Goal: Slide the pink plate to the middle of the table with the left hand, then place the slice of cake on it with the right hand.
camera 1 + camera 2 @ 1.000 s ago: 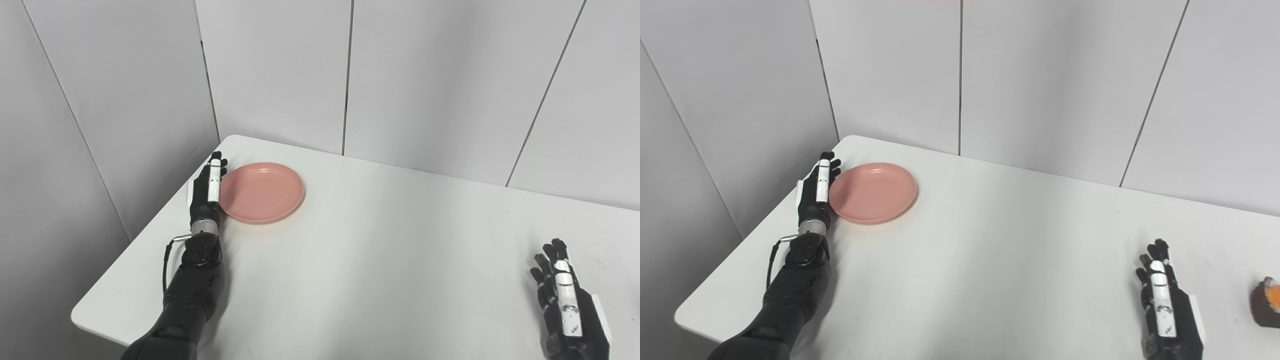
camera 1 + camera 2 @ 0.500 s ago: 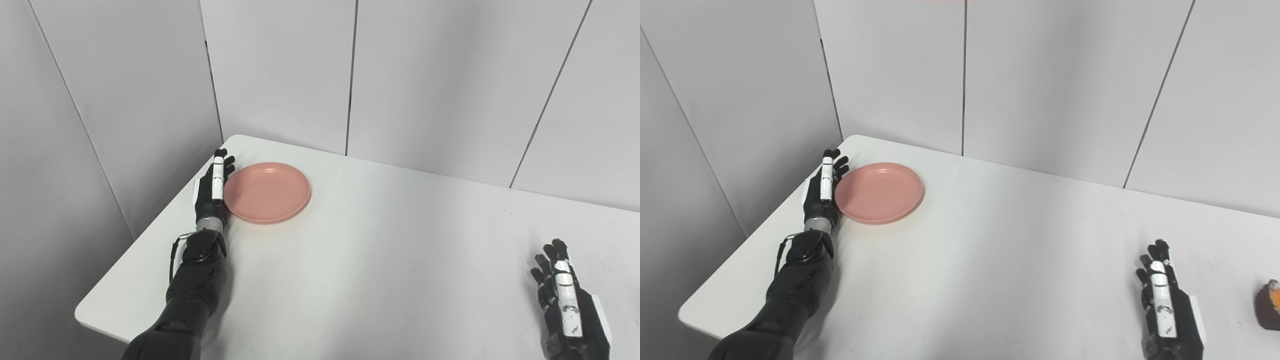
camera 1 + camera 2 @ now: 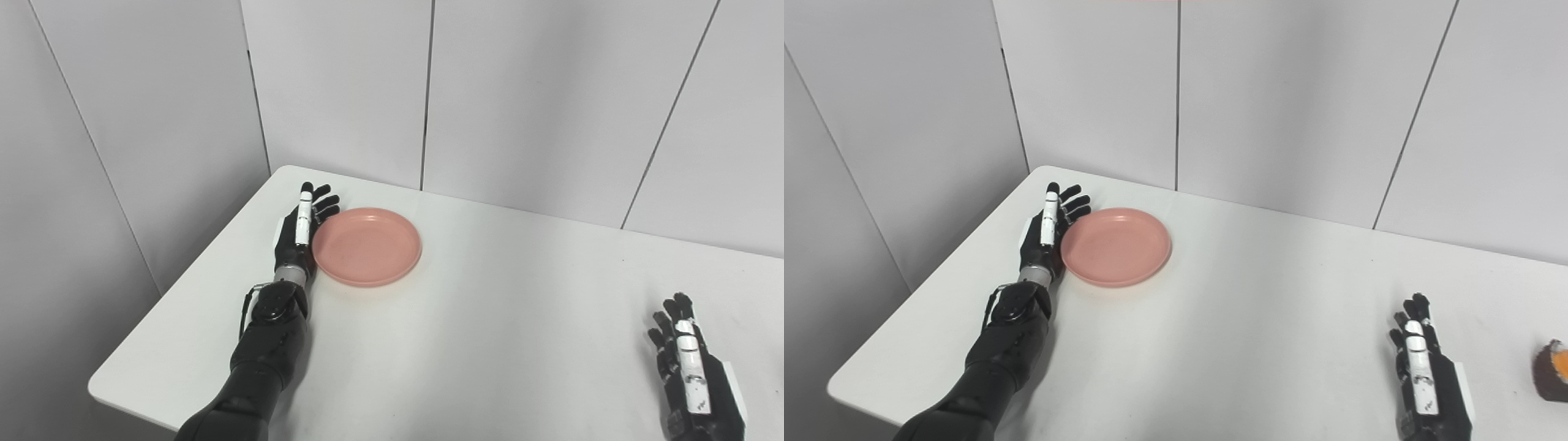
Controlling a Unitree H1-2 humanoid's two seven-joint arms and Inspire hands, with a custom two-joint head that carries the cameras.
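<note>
Left eye view shows the round, shallow pink plastic plate [image 3: 366, 246] lying flat on the white rectangular table [image 3: 478, 343], in its far-left part and well short of the middle.

Risks from this position:
- Loss of contact. The black-and-white left hand [image 3: 298, 231] meets the plate only edge-on, along the plate's left rim. A push that runs off-centre would probably make the plate rotate or slip out past the fingertips instead of travelling straight.
- Overshoot or undershoot. Nothing restrains the plate on its right side, so a quick shove could likely carry it past the middle, and a weak one could leave it short.
- Tipping. If the fingers ride up over the low rim, the near edge may be pressed down and the far edge lifted.
- Late placement. The dark brown slice of cake with an orange top [image 3: 1552, 370] sits at the far right edge of the right eye view, partly cut off. A plate stopped off-centre would lengthen the reach for the black-and-white right hand [image 3: 1424, 370].

Position relative to the hands:
- Left hand: open, fingers extended and slightly fanned, holding nothing, set on edge and touching the plate's left rim. The plate lies immediately to its right.
- Right hand: open and empty, low over the table at the near right, well apart from the plate and near the cake without touching it.
</note>
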